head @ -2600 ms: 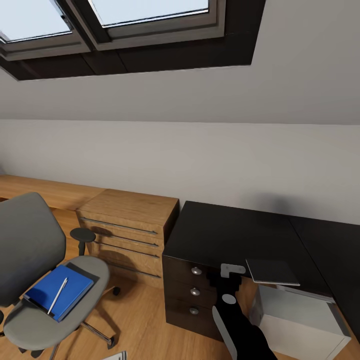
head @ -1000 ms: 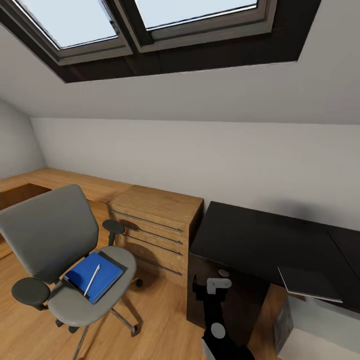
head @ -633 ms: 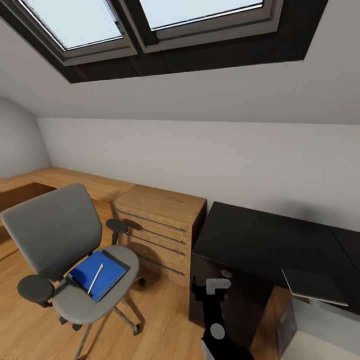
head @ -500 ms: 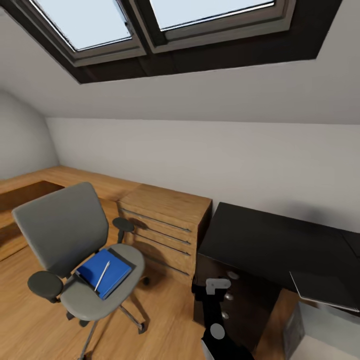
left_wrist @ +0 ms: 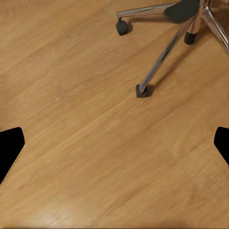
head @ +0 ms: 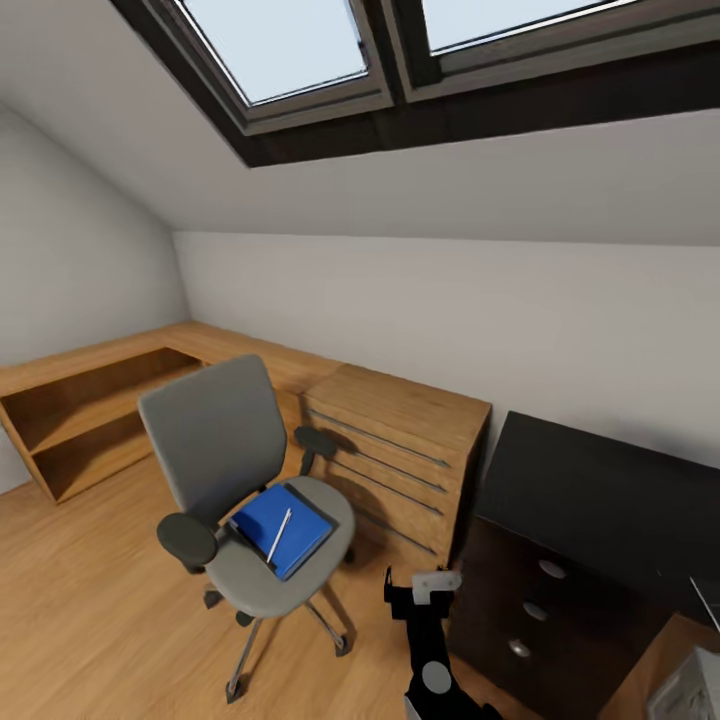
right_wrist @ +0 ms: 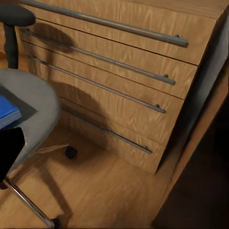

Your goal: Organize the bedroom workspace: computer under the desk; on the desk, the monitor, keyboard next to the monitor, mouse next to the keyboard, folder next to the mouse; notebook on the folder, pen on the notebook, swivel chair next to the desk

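Light wooden plank floor (head: 90,590): carries grey swivel chair on a chrome star base (head: 250,500), wooden drawer chest with long metal handles (head: 400,455) and black bench with round-knobbed drawers (head: 590,500). Chair seat: blue rectangular folder (head: 283,516), slim silver pen (head: 278,533) lying on top.

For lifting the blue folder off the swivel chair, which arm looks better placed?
Probably the right: its wrist view already takes in the folder and the swivel chair. The left wrist view faces the floor by the chair's legs.
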